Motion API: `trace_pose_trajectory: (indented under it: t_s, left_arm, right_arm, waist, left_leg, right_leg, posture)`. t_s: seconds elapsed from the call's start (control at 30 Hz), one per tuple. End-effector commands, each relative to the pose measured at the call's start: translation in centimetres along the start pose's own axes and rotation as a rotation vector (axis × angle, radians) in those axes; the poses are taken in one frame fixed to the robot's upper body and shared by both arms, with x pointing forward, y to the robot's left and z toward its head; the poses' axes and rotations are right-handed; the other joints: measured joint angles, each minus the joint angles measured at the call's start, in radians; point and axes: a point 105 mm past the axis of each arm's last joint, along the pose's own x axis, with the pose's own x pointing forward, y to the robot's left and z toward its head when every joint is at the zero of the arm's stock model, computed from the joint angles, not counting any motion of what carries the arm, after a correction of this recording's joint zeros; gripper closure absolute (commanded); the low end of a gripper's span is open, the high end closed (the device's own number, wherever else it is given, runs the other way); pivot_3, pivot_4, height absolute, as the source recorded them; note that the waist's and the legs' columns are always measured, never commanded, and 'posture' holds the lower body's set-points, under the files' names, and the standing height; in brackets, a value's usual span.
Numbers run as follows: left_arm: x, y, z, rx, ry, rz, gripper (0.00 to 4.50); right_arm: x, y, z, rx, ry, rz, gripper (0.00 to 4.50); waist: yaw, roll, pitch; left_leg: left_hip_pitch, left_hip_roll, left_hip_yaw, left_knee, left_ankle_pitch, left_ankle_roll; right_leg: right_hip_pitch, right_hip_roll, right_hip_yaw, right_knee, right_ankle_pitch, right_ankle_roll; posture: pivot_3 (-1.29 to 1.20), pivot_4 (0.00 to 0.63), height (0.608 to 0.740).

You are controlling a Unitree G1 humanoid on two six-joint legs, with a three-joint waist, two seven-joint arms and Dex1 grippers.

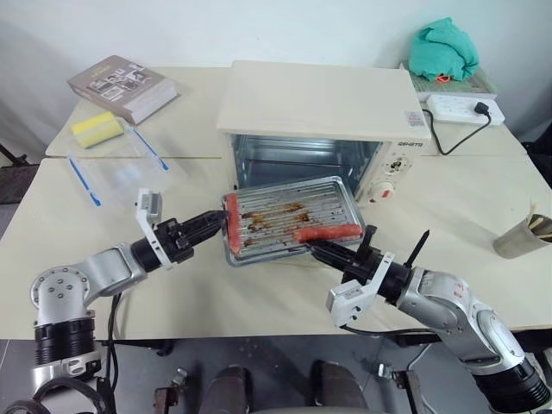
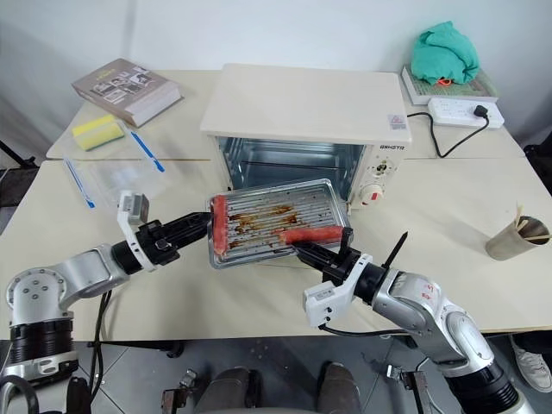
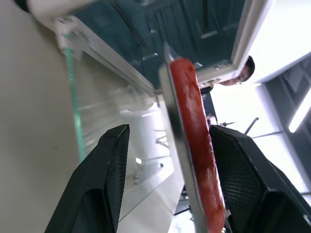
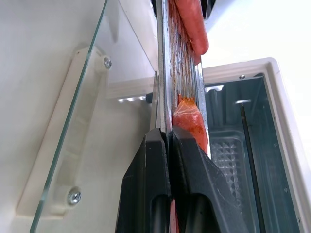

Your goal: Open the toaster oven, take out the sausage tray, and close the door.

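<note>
The cream toaster oven (image 1: 319, 99) stands with its cavity open. Its glass door (image 4: 63, 145) is folded down flat in front. The silvery sausage tray (image 1: 289, 216), grease-stained and carrying two red sausages (image 1: 328, 233), is held out in front of the oven above the door. My right gripper (image 1: 312, 250) is shut on the tray's near rim, with its fingers (image 4: 150, 165) pinching the metal edge. At the tray's left end my left gripper (image 1: 216, 226) is open. Its fingers (image 3: 107, 170) straddle the rim and the sausage (image 3: 194, 145) there without closing on them.
A book (image 1: 122, 88), a yellow sponge (image 1: 95, 129) and a clear plastic container with blue clips (image 1: 121, 168) lie at the left. A green cloth (image 1: 442, 50) and a power strip (image 1: 461, 109) sit at the back right. A cup (image 1: 522, 235) stands near the right edge.
</note>
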Motion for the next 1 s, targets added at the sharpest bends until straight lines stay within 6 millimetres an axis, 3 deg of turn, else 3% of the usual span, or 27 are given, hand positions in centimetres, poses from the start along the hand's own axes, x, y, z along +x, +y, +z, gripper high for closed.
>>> trace_pose_trajectory:
  t_s: [0.03, 0.23, 0.47, 0.8, 0.9, 1.0]
  left_arm:
    - [-0.7, 0.2, 0.3, -0.010, -0.020, 0.007, 1.77]
    - [0.8, -0.3, -0.7, -0.016, 0.021, -0.030, 1.77]
    - [1.4, 0.6, -1.2, -0.008, 0.072, 0.030, 1.77]
    - [3.1, -1.6, -2.0, -0.048, 0.124, -0.093, 1.77]
    - [3.3, -1.6, -2.5, -0.085, 0.136, -0.097, 2.33]
    - [3.5, -1.8, -2.3, -0.117, 0.114, -0.110, 3.18]
  right_arm:
    - [-0.3, -1.6, 0.3, -0.037, -0.021, -0.054, 4.50]
    - [-0.3, -1.7, 0.4, -0.039, -0.027, -0.054, 4.50]
    - [-0.3, -1.8, 0.4, -0.043, -0.033, -0.055, 4.50]
    - [-0.2, -1.9, 0.4, -0.043, -0.039, -0.056, 4.50]
    - [-0.1, -1.9, 0.5, -0.045, -0.044, -0.057, 4.50]
    - [-0.1, -1.9, 0.5, -0.045, -0.048, -0.051, 4.50]
  waist:
    - [0.000, 0.000, 0.000]
    - [0.003, 0.000, 0.000]
    - [0.001, 0.000, 0.000]
    - [0.000, 0.000, 0.000]
    - [0.001, 0.000, 0.000]
    - [0.001, 0.000, 0.000]
  left_leg:
    - [0.000, 0.000, 0.000, 0.000, 0.000, 0.000]
    - [0.000, 0.000, 0.000, 0.001, 0.000, 0.000]
    - [0.000, 0.000, 0.000, 0.000, 0.000, 0.000]
    - [0.000, 0.000, 0.000, 0.000, 0.000, 0.000]
    - [0.000, 0.000, 0.000, 0.000, 0.000, 0.000]
    - [0.000, 0.000, 0.000, 0.001, 0.000, 0.000]
  right_leg:
    - [0.000, 0.000, 0.000, 0.000, 0.000, 0.000]
    - [0.000, 0.000, 0.001, 0.000, 0.000, 0.000]
    - [0.000, 0.000, 0.000, 0.000, 0.000, 0.000]
    - [0.000, 0.000, 0.000, 0.001, 0.000, 0.000]
    - [0.000, 0.000, 0.000, 0.001, 0.000, 0.000]
    - [0.000, 0.000, 0.001, 0.001, 0.000, 0.000]
  posture:
    - [0.00, 0.150, 0.740]
    - [0.00, 0.150, 0.740]
    - [0.00, 0.150, 0.740]
    - [0.00, 0.150, 0.740]
    - [0.00, 0.150, 0.740]
    - [0.00, 0.150, 0.740]
